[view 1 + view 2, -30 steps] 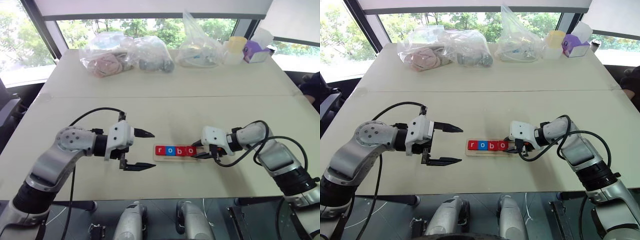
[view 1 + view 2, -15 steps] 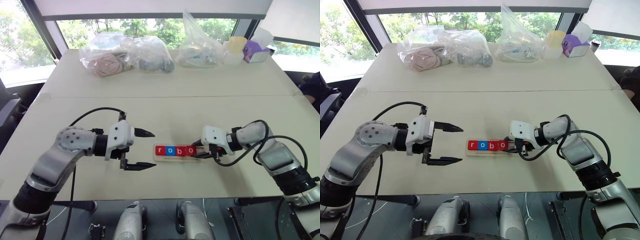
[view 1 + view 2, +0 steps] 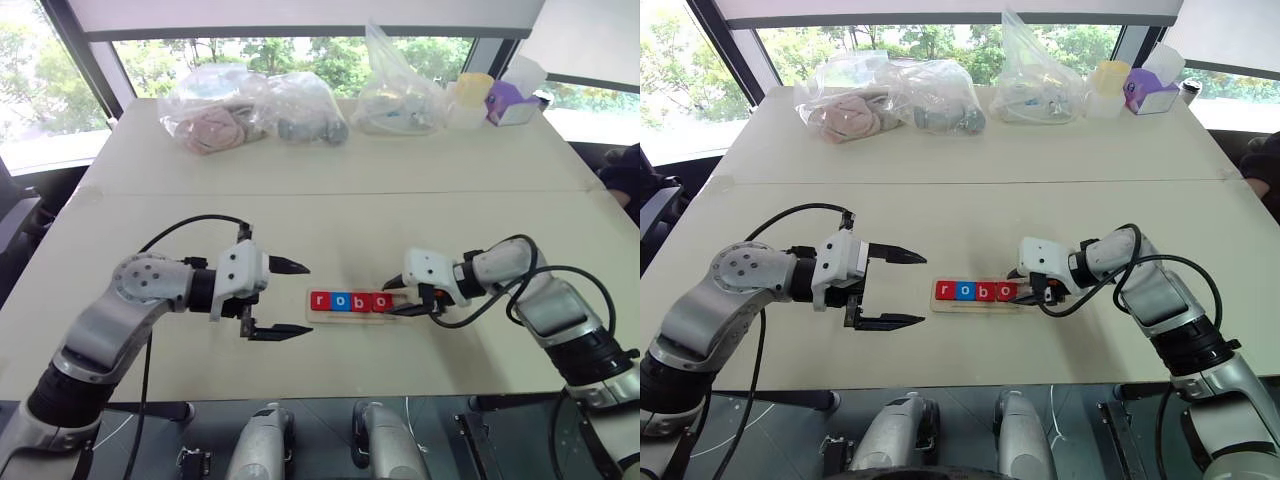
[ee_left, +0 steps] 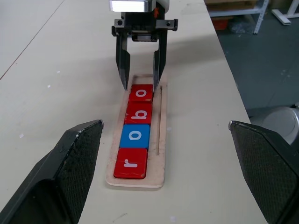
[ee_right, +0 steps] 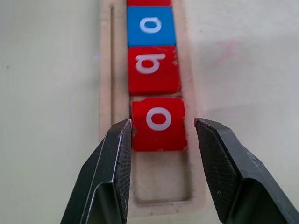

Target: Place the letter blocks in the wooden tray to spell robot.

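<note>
Four letter blocks [image 4: 134, 136] sit in the wooden tray [image 4: 161, 140], near the table's [image 3: 330, 215] front edge.
The right gripper [image 5: 159, 140] stands a little spread around the last red "o" block [image 5: 158, 123]. The left gripper [image 3: 282, 299] is spread wide, holding nothing, just beside the tray.

The two eye views look forward and down from the head over the table [image 3: 330, 215], well back, facing 12 o'clock toward the windows. The left wrist view looks low along the tray [image 4: 161, 140] from its "r" end, near. The right wrist view looks down on the opposite end, very near. All four share the tray.
</note>
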Controlling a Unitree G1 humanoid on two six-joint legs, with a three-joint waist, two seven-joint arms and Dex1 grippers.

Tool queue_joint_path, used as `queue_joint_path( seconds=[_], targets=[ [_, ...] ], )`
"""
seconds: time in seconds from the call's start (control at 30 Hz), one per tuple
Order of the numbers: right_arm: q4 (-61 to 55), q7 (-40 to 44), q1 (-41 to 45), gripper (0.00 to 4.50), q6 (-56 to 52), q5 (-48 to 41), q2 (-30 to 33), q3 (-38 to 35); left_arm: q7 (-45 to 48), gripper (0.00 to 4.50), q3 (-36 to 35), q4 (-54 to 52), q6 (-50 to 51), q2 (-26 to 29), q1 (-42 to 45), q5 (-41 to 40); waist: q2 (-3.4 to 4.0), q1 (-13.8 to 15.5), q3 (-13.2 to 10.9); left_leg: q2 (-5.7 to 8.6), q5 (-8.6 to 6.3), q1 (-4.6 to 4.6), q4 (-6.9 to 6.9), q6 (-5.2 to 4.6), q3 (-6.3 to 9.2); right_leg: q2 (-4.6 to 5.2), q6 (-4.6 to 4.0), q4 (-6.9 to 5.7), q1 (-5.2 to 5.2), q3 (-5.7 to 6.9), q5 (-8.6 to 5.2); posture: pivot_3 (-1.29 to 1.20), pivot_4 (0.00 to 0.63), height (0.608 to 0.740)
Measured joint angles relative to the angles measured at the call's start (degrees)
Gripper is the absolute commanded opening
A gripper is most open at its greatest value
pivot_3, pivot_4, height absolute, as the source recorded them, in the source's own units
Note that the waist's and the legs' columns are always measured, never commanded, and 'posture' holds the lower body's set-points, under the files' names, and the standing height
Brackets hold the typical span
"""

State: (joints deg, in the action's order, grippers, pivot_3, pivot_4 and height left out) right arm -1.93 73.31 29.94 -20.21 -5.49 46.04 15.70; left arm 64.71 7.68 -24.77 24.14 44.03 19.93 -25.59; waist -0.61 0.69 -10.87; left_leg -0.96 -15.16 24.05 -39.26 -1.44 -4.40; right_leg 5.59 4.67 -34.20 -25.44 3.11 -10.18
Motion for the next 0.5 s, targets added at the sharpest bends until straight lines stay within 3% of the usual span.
queue_joint_path(
  seconds=[0.27,0.5],
  targets=[
    [-1.5,-3.9,1.9,2.15,-6.0,-4.3,2.5,-8.9,-0.1,4.5,0.0,0.0,0.0,-0.3,0.0,0.1,0.0,0.1,0.0,-0.01,0.0,0.02,0.0,0.0,0.0,0.02,0.0,0.01,0.0,0.0,0.0,0.0,0.15,0.74],
    [-2.9,-25.7,-9.7,2.15,-14.7,0.9,2.4,-22.3,-0.3,4.5,0.0,0.1,-0.2,-0.5,-0.1,0.1,-0.03,0.1,0.0,0.0,0.0,0.04,0.01,0.0,-0.04,0.03,-0.01,0.04,0.02,0.0,0.0,0.0,0.15,0.74]
  ],
)
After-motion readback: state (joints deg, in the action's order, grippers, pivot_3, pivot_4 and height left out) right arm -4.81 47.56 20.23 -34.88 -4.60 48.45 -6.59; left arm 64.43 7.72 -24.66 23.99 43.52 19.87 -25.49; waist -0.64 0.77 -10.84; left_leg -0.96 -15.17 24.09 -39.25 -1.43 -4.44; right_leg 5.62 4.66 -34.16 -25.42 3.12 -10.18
